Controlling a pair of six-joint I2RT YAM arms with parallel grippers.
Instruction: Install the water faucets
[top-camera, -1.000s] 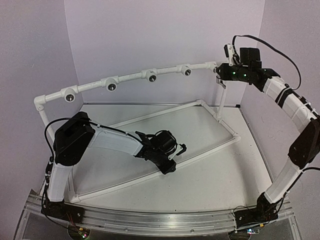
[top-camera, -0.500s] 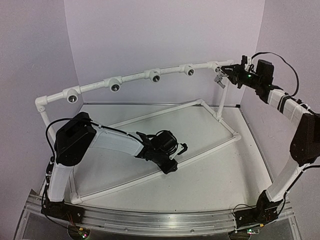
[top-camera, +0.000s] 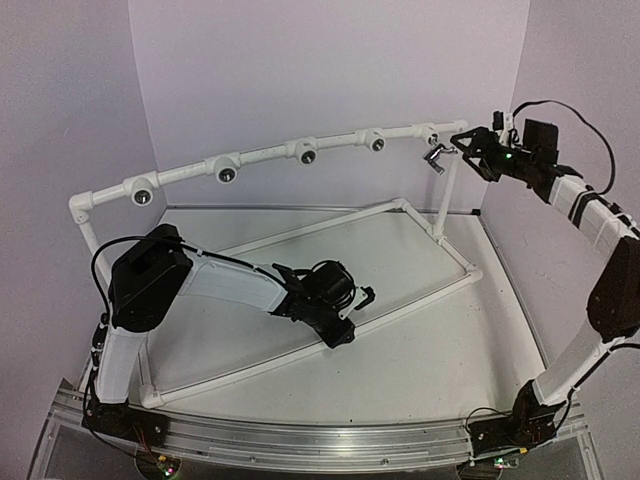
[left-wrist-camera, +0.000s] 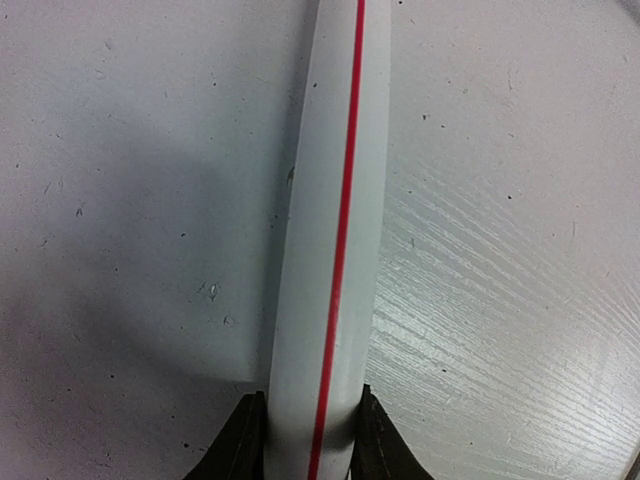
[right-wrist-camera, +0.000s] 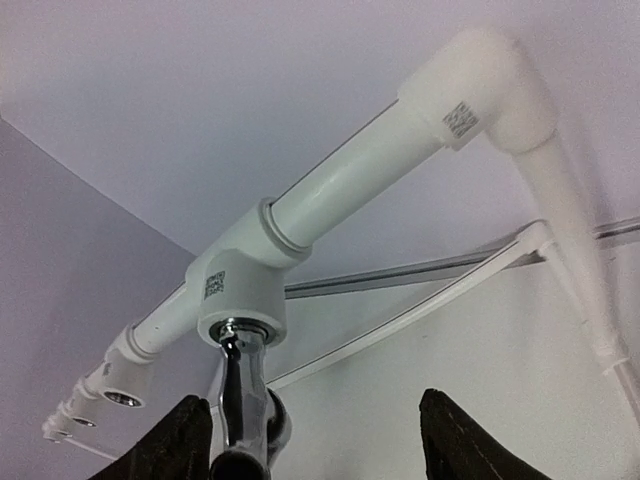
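I am viewing one shiny chrome water faucet (right-wrist-camera: 240, 385) seated and four round grey sockets (top-camera: 305, 155) waiting empty, the right gripper (right-wrist-camera: 312, 420) holding its fingers (right-wrist-camera: 185, 450) apart, the left gripper (left-wrist-camera: 308, 400) clamping a red-striped white pipe (left-wrist-camera: 330, 200).

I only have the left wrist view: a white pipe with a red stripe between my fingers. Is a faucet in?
Observer: Yes. A shiny chrome faucet hangs from the pale tee fitting on the raised white pipe.
Operator: Right gripper holding it?
Observer: No, the right gripper is open, fingers spread wider than the faucet.
Operator: Other sockets?
Observer: Four round grey sockets along that pipe are empty.
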